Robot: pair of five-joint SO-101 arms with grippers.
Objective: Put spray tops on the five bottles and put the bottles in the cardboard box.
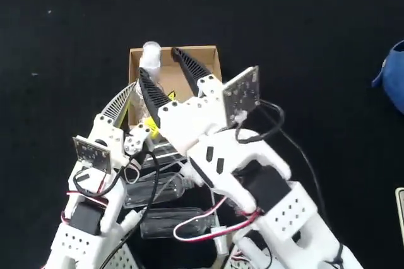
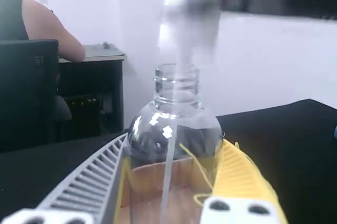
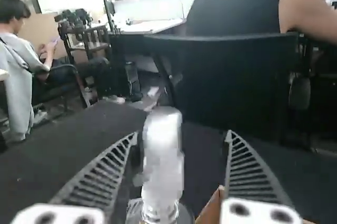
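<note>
Fingers (image 2: 89,182) of left gripper (image 2: 176,150): pinching the clear plastic bottle (image 2: 174,134) around its shoulder, one finger grey and ribbed, the other yellow.
Fingers (image 3: 100,176) of right gripper (image 3: 181,137): standing spread wide, with the white spray top (image 3: 162,155) sitting between them, nearer one finger.
Spray top: hanging just above the bottle's open neck, its thin tube running down inside.
Bottle: standing upright at the 9 o'clock wall of the brown cardboard box (image 1: 205,54).
Box: lying on the black table (image 1: 315,48) at 12 o'clock from both arms.
Spare clear bottles (image 1: 154,190): three, lying on their sides at 6 o'clock from the box, between the arm bases.
</note>
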